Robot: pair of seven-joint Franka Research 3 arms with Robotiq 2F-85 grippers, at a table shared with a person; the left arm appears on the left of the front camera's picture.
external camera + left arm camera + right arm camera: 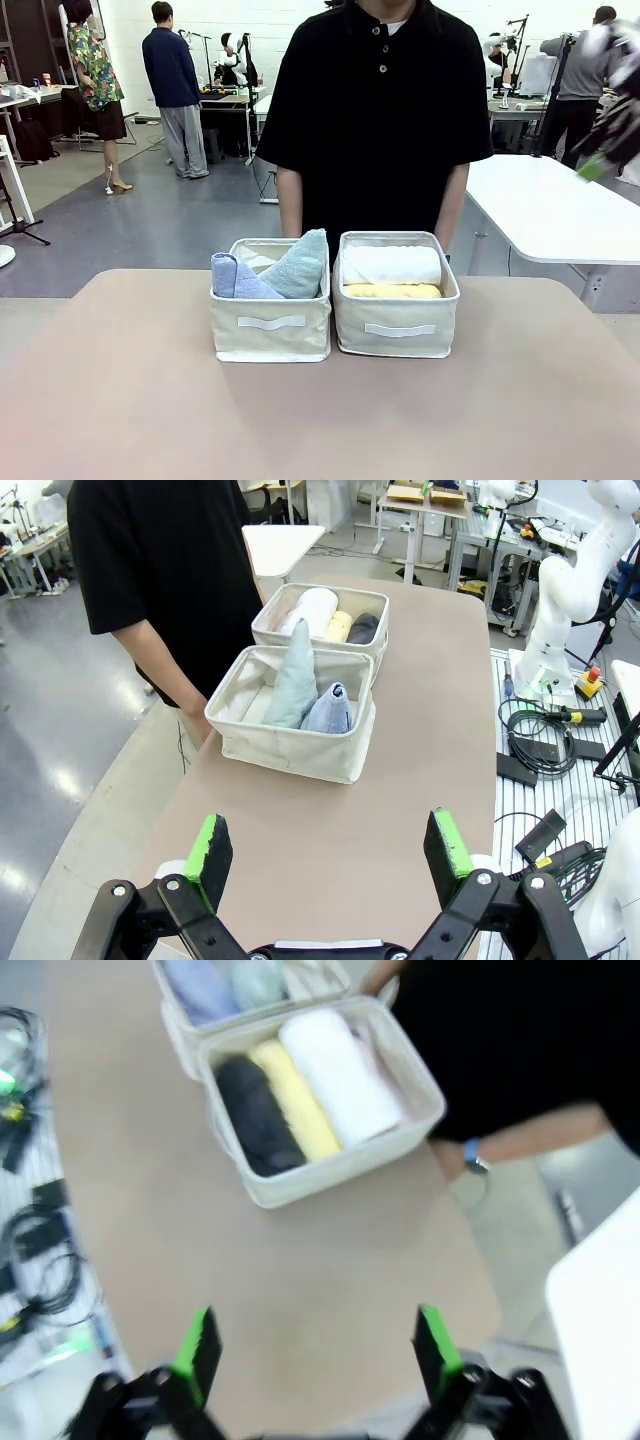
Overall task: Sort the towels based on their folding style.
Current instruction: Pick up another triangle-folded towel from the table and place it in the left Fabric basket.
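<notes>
Two cream bins stand side by side mid-table. The left bin [270, 325] holds the cone-folded towels, lavender-blue [235, 278] and pale teal [300, 265]. In the right bin [395, 322] lie rolled towels, white [392, 265] and yellow [392, 291]. The right wrist view, blurred, also shows a dark grey roll [255, 1115] beside the yellow one [295, 1100]. My left gripper [328, 850] hovers open and empty above the table's end, well short of the cone bin [290, 745]. My right gripper [317, 1355] is open and empty too, high above the bare table beside the roll bin [330, 1165].
A person in a black shirt [375, 110] stands at the far edge right behind the bins, one wrist [475, 1155] near the roll bin. My right arm [615, 120] shows blurred at the upper right. A white table [550, 210] stands off to the right.
</notes>
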